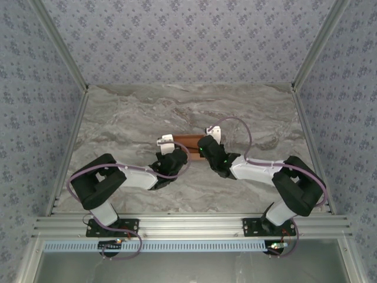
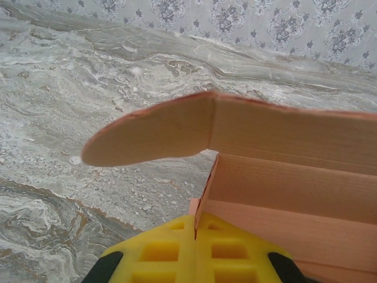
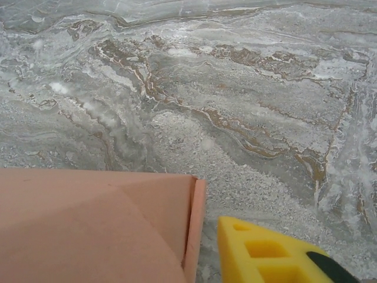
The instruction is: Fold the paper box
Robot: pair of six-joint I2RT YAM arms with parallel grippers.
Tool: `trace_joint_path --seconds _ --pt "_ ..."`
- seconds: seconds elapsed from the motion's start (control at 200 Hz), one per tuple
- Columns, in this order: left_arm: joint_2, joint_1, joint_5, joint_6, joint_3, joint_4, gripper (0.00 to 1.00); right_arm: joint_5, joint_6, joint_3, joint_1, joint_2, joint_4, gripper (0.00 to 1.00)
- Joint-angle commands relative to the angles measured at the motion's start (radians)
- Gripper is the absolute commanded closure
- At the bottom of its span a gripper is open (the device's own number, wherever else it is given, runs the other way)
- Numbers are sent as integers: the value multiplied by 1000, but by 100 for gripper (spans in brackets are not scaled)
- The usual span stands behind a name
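Note:
The paper box [image 1: 186,141] is a salmon-orange cardboard piece held up above the marble table between both grippers. In the left wrist view, my left gripper [image 2: 197,229] is shut on the edge of an upright wall of the paper box [image 2: 283,194]. A rounded flap [image 2: 147,137] juts out to the left above the table. My right gripper [image 1: 207,147] sits at the box's right end. Its one visible yellow finger [image 3: 250,250] stands a small gap away from the folded box corner [image 3: 100,230]. The box hides the other finger.
The marble table [image 1: 177,106] stretches out behind the box, walled in by patterned panels [image 1: 188,41] at the back and both sides. An aluminium rail [image 1: 188,227] runs along the near edge by the arm bases.

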Motion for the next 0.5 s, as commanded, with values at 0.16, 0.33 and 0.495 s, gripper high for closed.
trace_joint_path --seconds 0.16,0.33,0.495 --pt "2 4 -63 28 -7 -82 100 3 -8 19 -9 -24 -63 57" --pt "9 4 -63 25 -1 -89 100 -33 -28 26 -8 -51 -95 49" --pt "13 4 -65 32 6 -92 100 -66 -49 9 -3 -125 -141 47"
